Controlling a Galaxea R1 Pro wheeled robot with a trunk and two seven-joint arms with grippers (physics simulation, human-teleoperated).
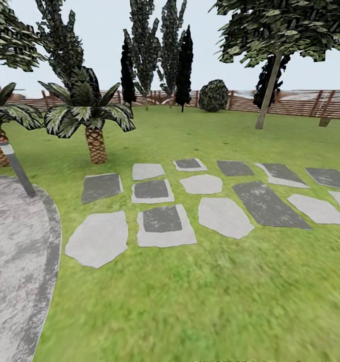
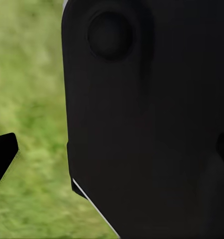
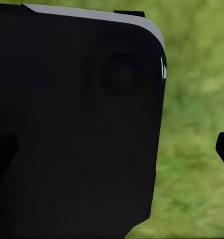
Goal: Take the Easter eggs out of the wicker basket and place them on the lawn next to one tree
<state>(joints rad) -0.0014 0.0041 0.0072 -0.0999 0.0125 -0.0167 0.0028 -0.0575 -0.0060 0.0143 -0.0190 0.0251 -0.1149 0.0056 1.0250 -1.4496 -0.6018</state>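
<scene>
Lawn (image 1: 200,296): mottled green grass filling the lower and middle frame of the head view; blurred grass also lies behind dark robot parts in both wrist views.
Tree (image 1: 268,90): pale leaning trunk, upper right of the head view, standing on the grass in front of the fence.
Garden boundary: brown slatted fence (image 1: 290,103) running across the upper frame.
Stepping stones (image 1: 205,201): grey slabs, some with dark centres, set in rows across mid-frame.
Paved area (image 1: 14,271): grey curved surface at lower left, a short slanted post (image 1: 18,168) at its edge.
Palms (image 1: 89,115): two short ones, left side.
Dark cypresses and round bush (image 1: 214,95): near the fence, upper centre.
Left and right pincers: a black body blocks each wrist view; cannot tell whether the fingers are apart or together.
</scene>
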